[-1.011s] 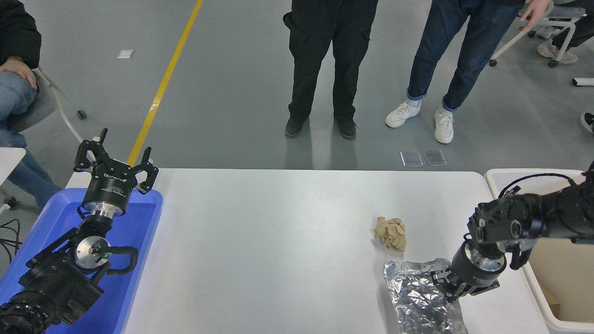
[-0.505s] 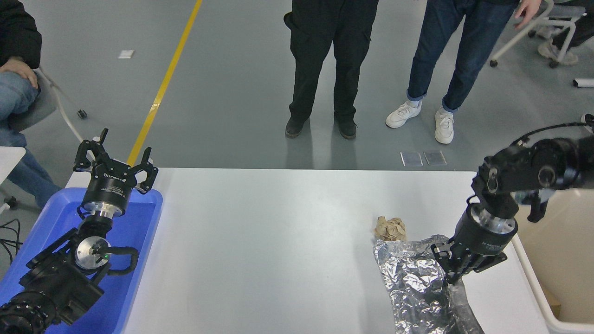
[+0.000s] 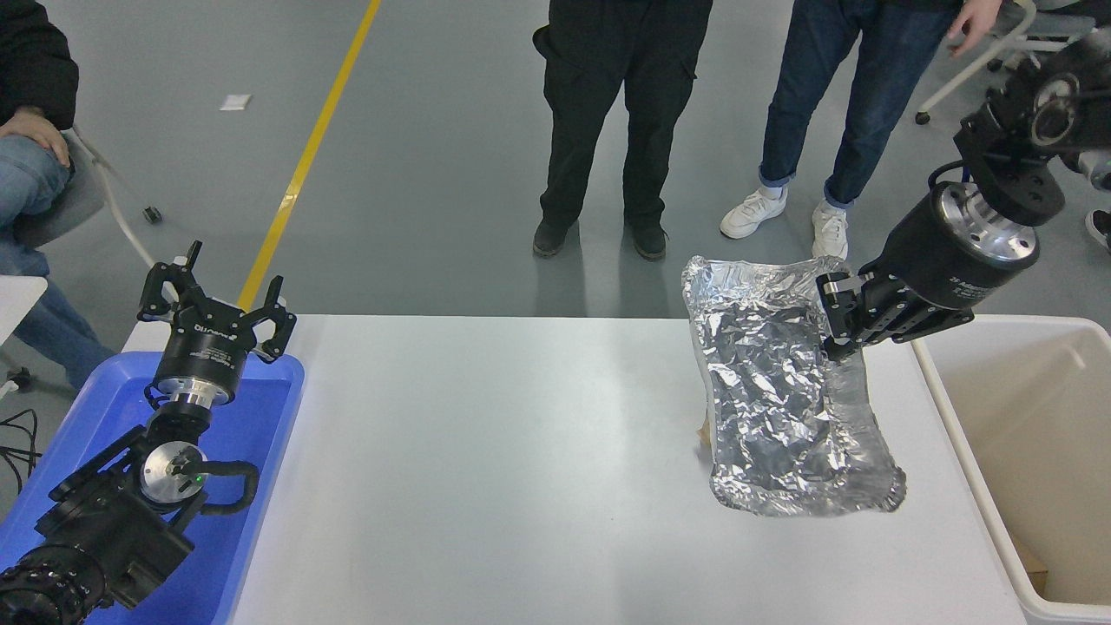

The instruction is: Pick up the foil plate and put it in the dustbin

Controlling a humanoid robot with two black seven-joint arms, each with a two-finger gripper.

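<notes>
The foil plate (image 3: 781, 399), a crinkled silver tray, hangs in the air above the right part of the white table, tilted with its inside facing me. My right gripper (image 3: 840, 343) is shut on the plate's right rim, high above the table. The dustbin (image 3: 963, 434), a cream-white bin with a beige inside, stands just right of the table, to the right of the hanging plate. My left gripper (image 3: 217, 295) stays parked at the lower left over the blue tray, its fingers open and empty.
A blue tray (image 3: 260, 451) lies at the table's left edge under the left arm. A sliver of the tan paper ball (image 3: 705, 431) peeks out behind the plate's left edge. Two people stand beyond the far edge; another sits at the upper left.
My right gripper has lifted the foil plate off the table's near right part and carried it up and away, so the plate now hangs in front of the paper ball.
</notes>
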